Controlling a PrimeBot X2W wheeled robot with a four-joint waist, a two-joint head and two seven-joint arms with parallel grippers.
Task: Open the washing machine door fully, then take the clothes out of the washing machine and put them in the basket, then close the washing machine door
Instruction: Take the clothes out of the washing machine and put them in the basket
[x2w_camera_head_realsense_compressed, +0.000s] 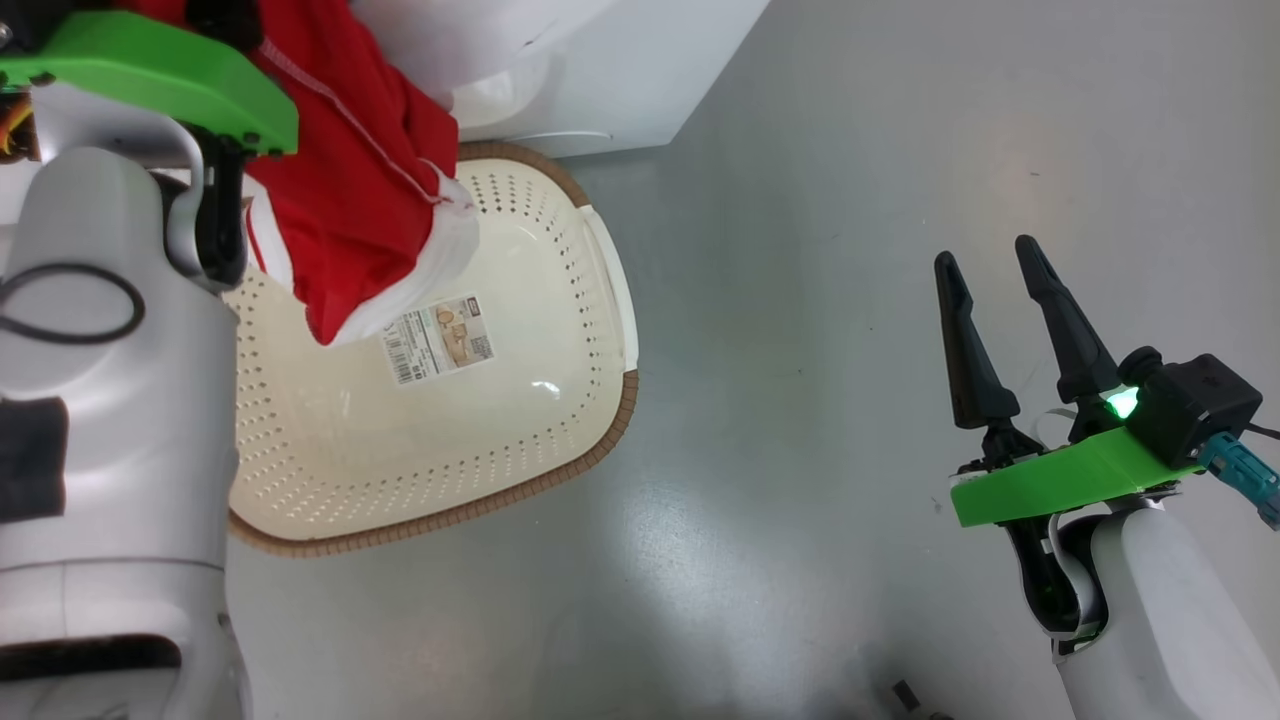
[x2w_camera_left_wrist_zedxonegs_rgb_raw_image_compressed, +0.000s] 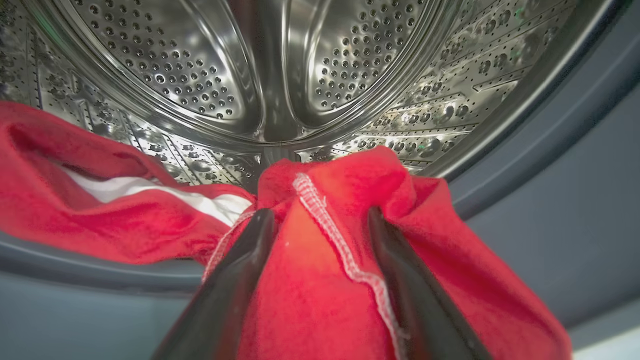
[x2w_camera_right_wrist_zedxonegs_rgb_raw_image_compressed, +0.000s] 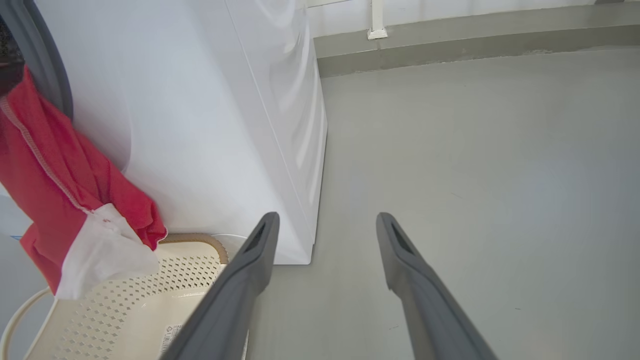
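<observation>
Reaching for clothes (x2w_camera_left_wrist_zedxonegs_rgb_raw_image_compressed: 310, 300) at drum (x2w_camera_left_wrist_zedxonegs_rgb_raw_image_compressed: 200, 65) with left gripper (x2w_camera_left_wrist_zedxonegs_rgb_raw_image_compressed: 320, 215) open around red fabric.
Holding right gripper (x2w_camera_head_realsense_compressed: 986, 250) wide open, empty; next, likely closing left gripper, swinging over basket (x2w_camera_head_realsense_compressed: 520, 430) and releasing.

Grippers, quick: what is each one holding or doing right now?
Left gripper: open around the clothes.
Right gripper: open, holding nothing.

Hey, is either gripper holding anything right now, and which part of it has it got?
The left gripper doesn't hold the red garment yet; it is open around a bunched fold along its white-stitched seam. The right gripper is open and holds nothing.
</observation>
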